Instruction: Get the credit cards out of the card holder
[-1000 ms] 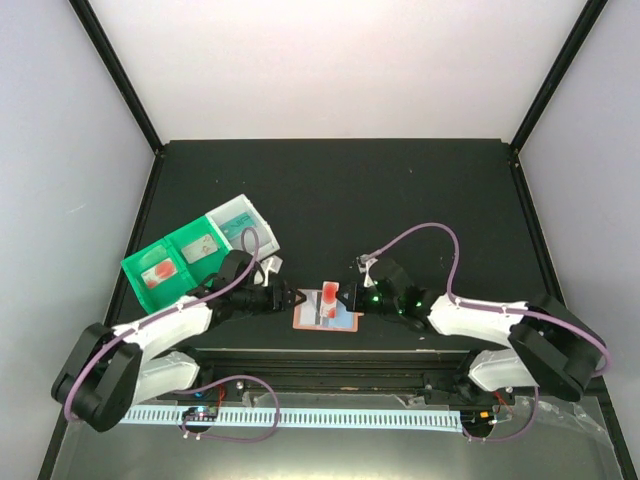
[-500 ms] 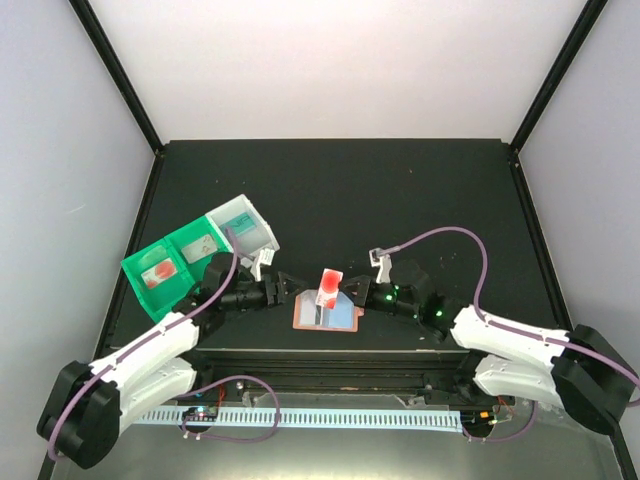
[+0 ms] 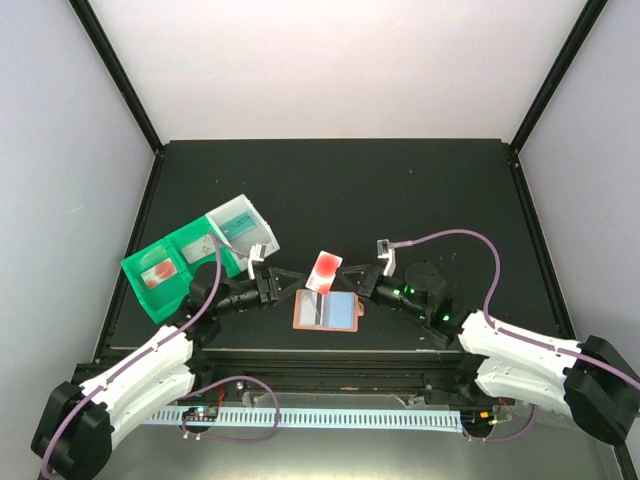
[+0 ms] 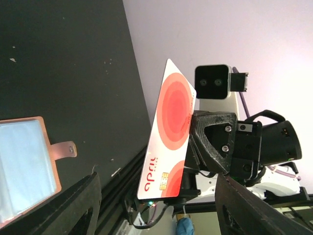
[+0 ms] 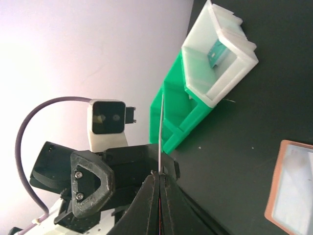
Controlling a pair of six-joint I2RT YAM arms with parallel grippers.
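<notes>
While card holder (image 3: 326,313) lies open and flat on table (image 3: 400,190) at lower centre of overhead frame, right gripper (image 3: 344,281) pinches red-and-white credit card (image 3: 326,270), held in air just above holder, apart from it. Card upright, clamped at middle of one long side. Left gripper (image 3: 292,284) just left of card, fingers spread wide, holding nothing. Green-and-white tray (image 3: 135,272) at centre left.

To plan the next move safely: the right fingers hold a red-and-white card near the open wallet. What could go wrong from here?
The right fingers pinch the credit card by one edge only; it may slip or swing. The open left fingers sit close beside it; a handover could knock it loose. The card holder lies open and unheld, so the next pull may drag it.
</notes>
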